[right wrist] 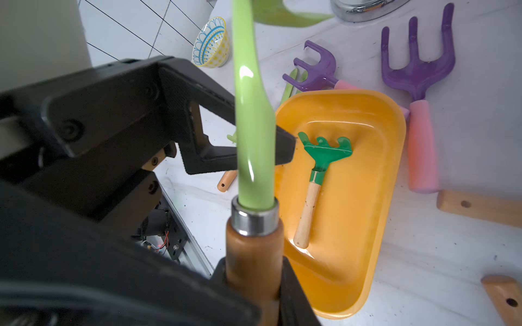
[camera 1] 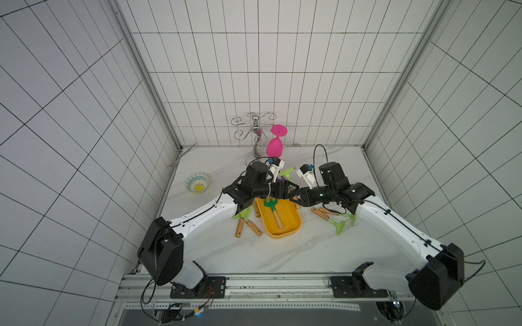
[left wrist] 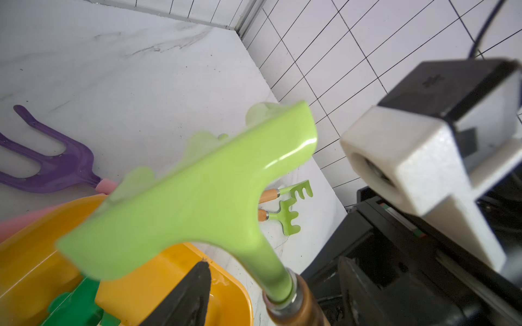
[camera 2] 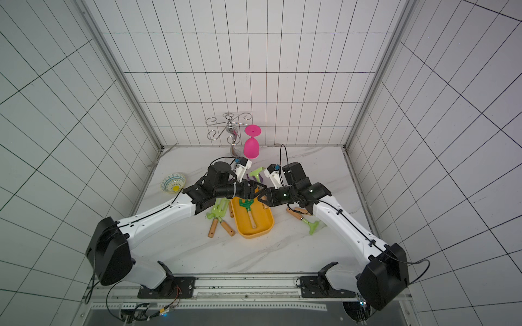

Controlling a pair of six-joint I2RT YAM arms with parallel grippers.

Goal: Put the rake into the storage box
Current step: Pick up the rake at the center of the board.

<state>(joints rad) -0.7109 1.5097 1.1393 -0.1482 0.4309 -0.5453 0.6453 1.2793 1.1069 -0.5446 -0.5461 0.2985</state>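
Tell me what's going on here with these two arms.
The right pincer grips a light-green rake by its wooden handle, holding it up near the storage box. The left pincer has its jaws open around the rake's green neck, as for a handover. A dark-green rake already lies in the box; other rakes lie on the table around it.

Seeing a patterned bowl (camera 1: pixel 197 183) sitting near the left wall (camera 1: pixel 135 158), a pink goblet (camera 1: pixel 274 146) pointing foot-up beside a chrome rack (camera 1: pixel 255 126).
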